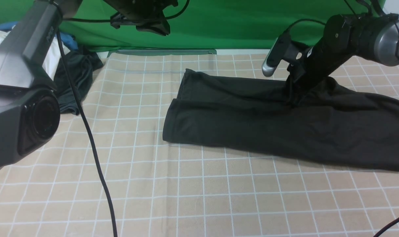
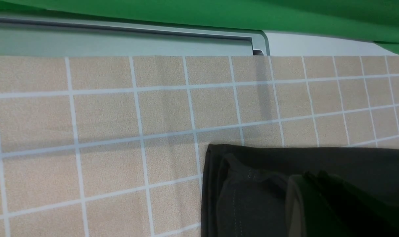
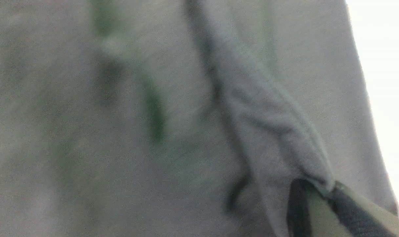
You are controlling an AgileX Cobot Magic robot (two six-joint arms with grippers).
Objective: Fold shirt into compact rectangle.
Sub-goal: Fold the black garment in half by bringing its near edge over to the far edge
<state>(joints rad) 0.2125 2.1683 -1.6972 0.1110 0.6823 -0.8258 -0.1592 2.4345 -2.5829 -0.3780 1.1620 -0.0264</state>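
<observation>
1. The shirt (image 1: 252,125) lies flat on the checked tablecloth (image 1: 186,184), right of centre, folded into 1 long band.
2. Its long axis runs left to right across the table. The squared end points to the robot's left, and the other end runs out of frame at the right.
3. The right gripper (image 1: 293,100) is down on the band's far edge, jaws clenched on a raised ridge of the fabric.
4. The left gripper (image 1: 153,26) hangs raised above the far side, jaws closed, clear of the cloth.
5. A dark grey garment (image 1: 74,79) is heaped at far left, well apart.
</observation>
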